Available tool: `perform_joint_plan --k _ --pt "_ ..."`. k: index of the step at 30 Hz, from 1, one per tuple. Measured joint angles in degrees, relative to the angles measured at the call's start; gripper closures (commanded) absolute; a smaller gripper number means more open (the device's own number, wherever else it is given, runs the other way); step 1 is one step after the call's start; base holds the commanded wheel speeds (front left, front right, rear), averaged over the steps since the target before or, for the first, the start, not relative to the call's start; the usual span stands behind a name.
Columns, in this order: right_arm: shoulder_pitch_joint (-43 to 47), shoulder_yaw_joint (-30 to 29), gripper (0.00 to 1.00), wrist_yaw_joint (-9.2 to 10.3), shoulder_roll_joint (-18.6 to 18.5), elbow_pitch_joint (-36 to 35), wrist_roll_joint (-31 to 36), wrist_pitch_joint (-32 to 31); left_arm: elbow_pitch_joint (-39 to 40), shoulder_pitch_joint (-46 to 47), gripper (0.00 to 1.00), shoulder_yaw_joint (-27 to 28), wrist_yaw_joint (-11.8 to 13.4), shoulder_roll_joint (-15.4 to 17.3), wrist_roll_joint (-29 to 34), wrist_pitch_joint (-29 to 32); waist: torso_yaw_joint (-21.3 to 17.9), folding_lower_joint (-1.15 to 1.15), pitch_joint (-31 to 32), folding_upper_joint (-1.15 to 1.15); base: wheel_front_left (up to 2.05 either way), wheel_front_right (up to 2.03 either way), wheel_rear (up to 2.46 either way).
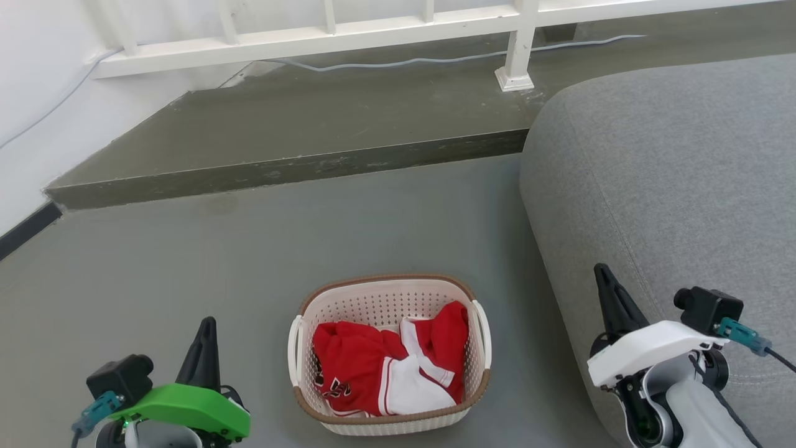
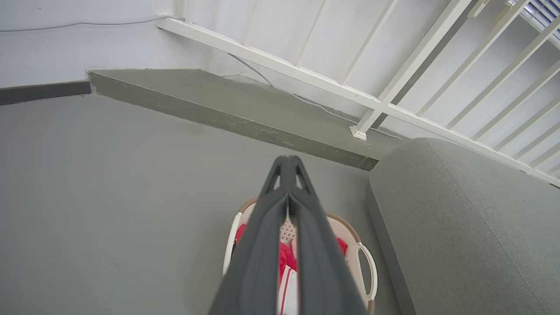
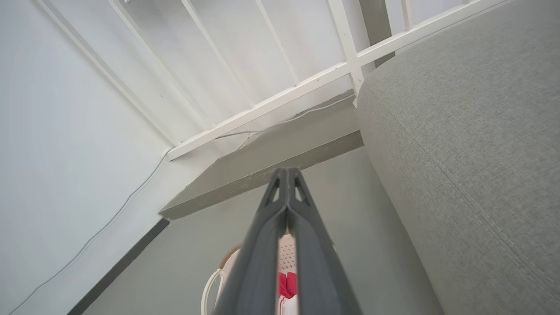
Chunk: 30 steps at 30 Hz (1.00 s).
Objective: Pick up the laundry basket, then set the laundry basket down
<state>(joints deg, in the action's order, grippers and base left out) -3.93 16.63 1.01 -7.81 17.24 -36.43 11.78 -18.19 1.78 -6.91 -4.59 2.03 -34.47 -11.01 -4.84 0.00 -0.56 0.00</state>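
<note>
Bright even daylight, soft faint shadows, no glare, wrist views bowed at edges, near fingers blurred

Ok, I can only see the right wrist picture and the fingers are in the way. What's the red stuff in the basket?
Observer: In the head view the laundry basket holds crumpled red and white clothes.
Operator: Where's my other arm?
Observer: The left gripper is on the basket's left side, shut, not touching it.
Operator: And the one I'm looking along?
Observer: The right gripper is on the basket's right side, shut, apart from it, showing against the grey sofa.
</note>
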Motion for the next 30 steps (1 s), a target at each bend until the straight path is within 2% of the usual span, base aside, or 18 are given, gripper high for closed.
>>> perform_joint_plan --k 30 --pt "0.0 -7.3 1.00 -2.48 1.5 -0.3 -17.1 -5.3 0.2 0.1 1.00 3.8 -0.5 -0.1 -16.9 5.7 1.5 0.00 0.1 0.00 0.00 0.00 0.00"
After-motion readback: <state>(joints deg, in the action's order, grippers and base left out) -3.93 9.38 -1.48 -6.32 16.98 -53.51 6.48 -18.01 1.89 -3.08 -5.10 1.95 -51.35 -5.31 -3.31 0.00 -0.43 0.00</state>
